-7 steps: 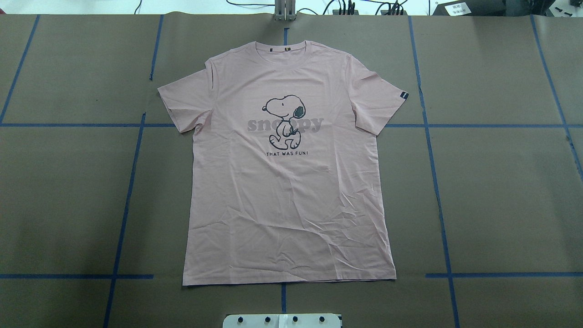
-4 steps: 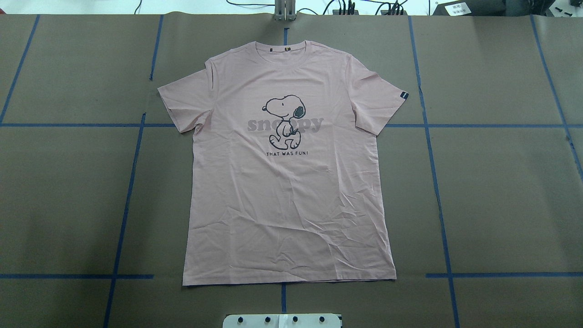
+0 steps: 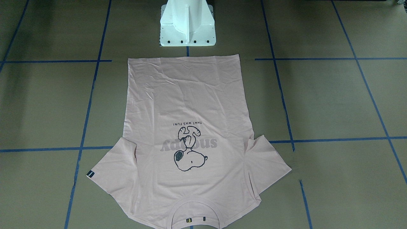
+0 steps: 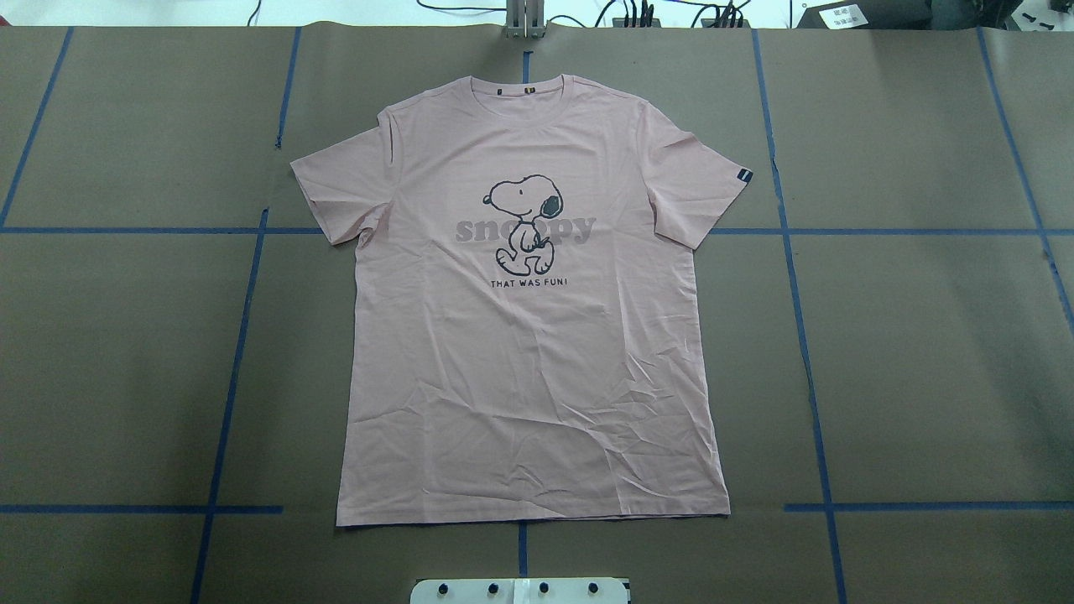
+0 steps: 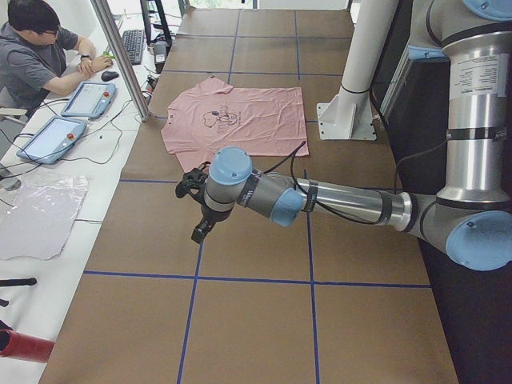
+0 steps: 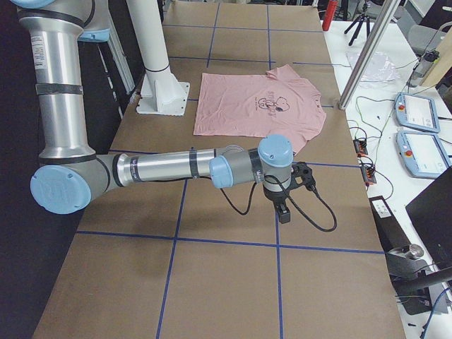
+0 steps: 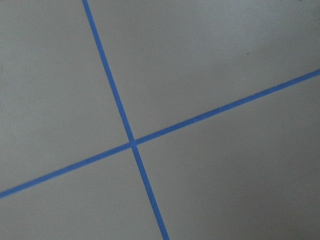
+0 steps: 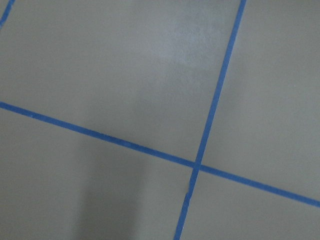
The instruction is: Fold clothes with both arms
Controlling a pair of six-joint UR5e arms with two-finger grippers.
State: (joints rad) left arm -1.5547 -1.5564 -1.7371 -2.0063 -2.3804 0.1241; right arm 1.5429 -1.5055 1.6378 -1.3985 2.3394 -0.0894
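The pale pink Snoopy T-shirt (image 4: pixel 529 369) lies spread flat and print side up in the middle of the brown table, with its hem toward the robot and its collar away. It also shows in the front-facing view (image 3: pixel 187 95) and both side views (image 5: pixel 240 120) (image 6: pixel 247 106). My left gripper (image 5: pixel 198 230) hangs over bare table well off the shirt's left side. My right gripper (image 6: pixel 282 210) hangs well off its right side. Both show only in the side views, so I cannot tell whether they are open or shut. Neither touches the shirt.
The white pedestal base (image 3: pixel 187 28) stands just behind the hem. Blue tape lines (image 4: pixel 235 369) grid the table, and both wrist views show only a tape crossing (image 7: pixel 132 144) (image 8: pixel 196 165). An operator (image 5: pixel 36 56) with tablets sits at a side desk, and a metal pole (image 5: pixel 120 56) stands at the far edge.
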